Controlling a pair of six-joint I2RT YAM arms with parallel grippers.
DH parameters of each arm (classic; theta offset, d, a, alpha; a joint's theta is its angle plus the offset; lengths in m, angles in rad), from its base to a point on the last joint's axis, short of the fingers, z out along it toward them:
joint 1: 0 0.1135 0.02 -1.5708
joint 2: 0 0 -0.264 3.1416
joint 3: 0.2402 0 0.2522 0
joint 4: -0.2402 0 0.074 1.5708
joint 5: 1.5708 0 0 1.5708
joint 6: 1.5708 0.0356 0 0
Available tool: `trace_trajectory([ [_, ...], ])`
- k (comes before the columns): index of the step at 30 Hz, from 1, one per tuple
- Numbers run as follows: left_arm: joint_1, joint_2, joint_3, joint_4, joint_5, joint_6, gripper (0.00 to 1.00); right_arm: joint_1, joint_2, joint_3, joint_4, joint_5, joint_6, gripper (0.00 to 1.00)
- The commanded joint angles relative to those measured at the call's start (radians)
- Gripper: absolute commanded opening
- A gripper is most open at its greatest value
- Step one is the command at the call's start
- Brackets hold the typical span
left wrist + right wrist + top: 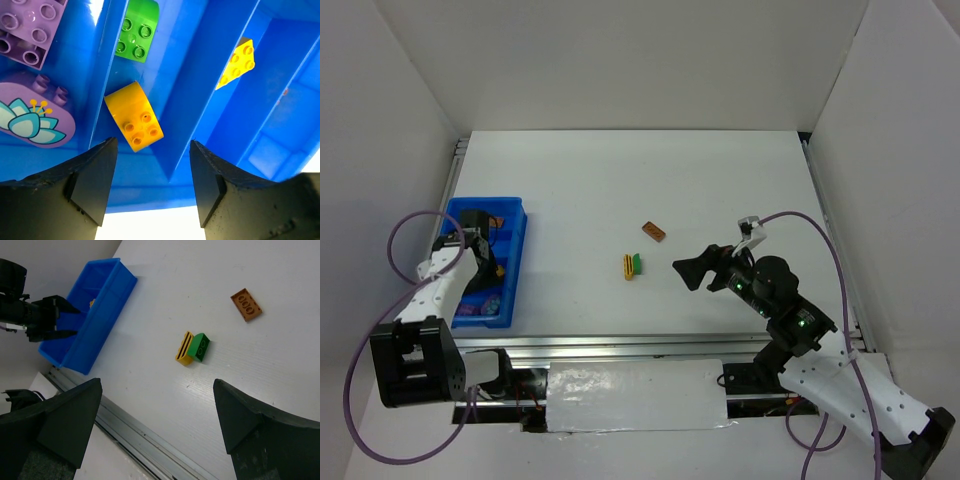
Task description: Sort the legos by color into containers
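Sorting stage at the blue tray (516,250), seen from above and from both wrists. The left gripper (152,145) hangs directly over the tray with its jaws apart and nothing between them. Below it lies a yellow-orange curved brick (134,116), apparently in the same compartment as a green brick (136,37). Purple bricks (25,35) fill the compartment on one side, and a yellow wedge brick (237,62) lies alone beyond the divider on the other.

The step in hand is judged to be the start of a grasp. To finish it well, the arm should lower its open fingers around the yellow-orange brick, clear of the tray walls, before closing. Otherwise a finger may catch a divider and shift the tray.

The right gripper (157,385), spread wide and empty, hovers well away from the tray over the loose pieces. A yellow brick with black stripes (184,348) and a green table brick (202,347) touch side by side. A brown-orange plate (246,304) lies apart, farther from the tray. Taking one of the touching pair calls for closing across its free faces, so that the neighbour is not dragged along.

The surface is a smooth white tabletop (620,180), on which small bricks probably slide easily. White walls (620,60) enclose the table on three sides, and an aluminium rail (620,345) runs along the near edge, beside the tray's end.
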Motion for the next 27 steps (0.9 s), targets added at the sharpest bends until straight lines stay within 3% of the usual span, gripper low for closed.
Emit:
trace_trajectory([
  [1, 0.009, 0.034, 0.03, -0.009, -0.028, -0.009, 0.71, 0.014, -0.014, -0.002, 0.033, 0.027, -0.014, 1.0],
  [10, 0.007, 0.114, 0.043, 0.008, 0.026, -0.01, 0.69, 0.015, -0.002, -0.003, 0.041, 0.023, -0.014, 1.0],
  [14, 0.011, 0.109, 0.003, 0.04, 0.02, -0.018, 0.8, 0.015, 0.0, -0.003, 0.04, 0.023, -0.014, 1.0],
  [17, 0.012, 0.131, -0.002, 0.044, 0.006, -0.015, 0.83, 0.015, 0.0, -0.005, 0.038, 0.018, -0.014, 1.0],
  [22, 0.018, 0.175, 0.003, 0.052, -0.011, -0.001, 0.83, 0.015, 0.001, -0.005, 0.04, 0.018, -0.014, 1.0],
  [27, 0.021, 0.198, -0.005, 0.06, -0.008, 0.004, 0.77, 0.017, 0.008, -0.006, 0.043, 0.018, -0.014, 1.0],
])
